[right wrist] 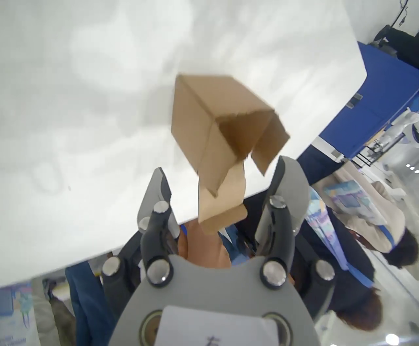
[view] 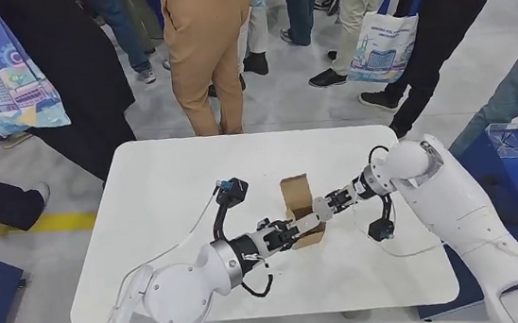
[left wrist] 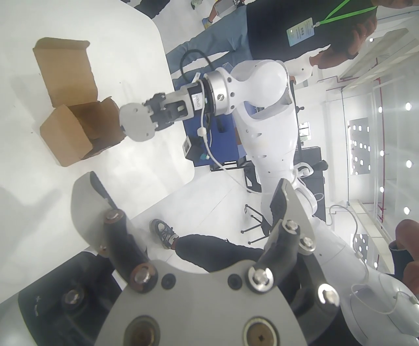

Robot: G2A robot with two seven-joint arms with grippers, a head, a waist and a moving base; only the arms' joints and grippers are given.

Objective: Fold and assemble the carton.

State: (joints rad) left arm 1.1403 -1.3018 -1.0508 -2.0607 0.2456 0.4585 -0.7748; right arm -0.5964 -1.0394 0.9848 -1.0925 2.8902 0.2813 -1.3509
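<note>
L gripper [left wrist: 185,186]: jaws spread wide, nothing btw them. It hangs over the near part of the bench [left wrist: 131,49], close to the carton [left wrist: 70,131] but apart from it.

R gripper [right wrist: 222,170]: jaws also wide. The carton's long flap [right wrist: 226,209] is beyond the fingers [right wrist: 288,183]; neither pad touches it. In the L wrist view the R gripper sits right at the carton's mouth side.

Carton: brown cardboard, part-folded, approx mid-bench, a bit toward the R arm's side. Body is boxed up w/ one end gaping and small flaps loose, and the long flap sticks out from it.

Bench: white top, rounded corners, matte, w/ soft grey shadows on it.

Beyond: smooth grey floor [view: 310,109], w/ a yellow line [view: 66,222] on it off the bench's L end. A blue cabinet [view: 515,196] stands just off the R end, w/ a clear plastic box [view: 511,140] on top. Far bkgd in the L wrist view: white walls and rows of ceiling lights [left wrist: 407,106].
</note>
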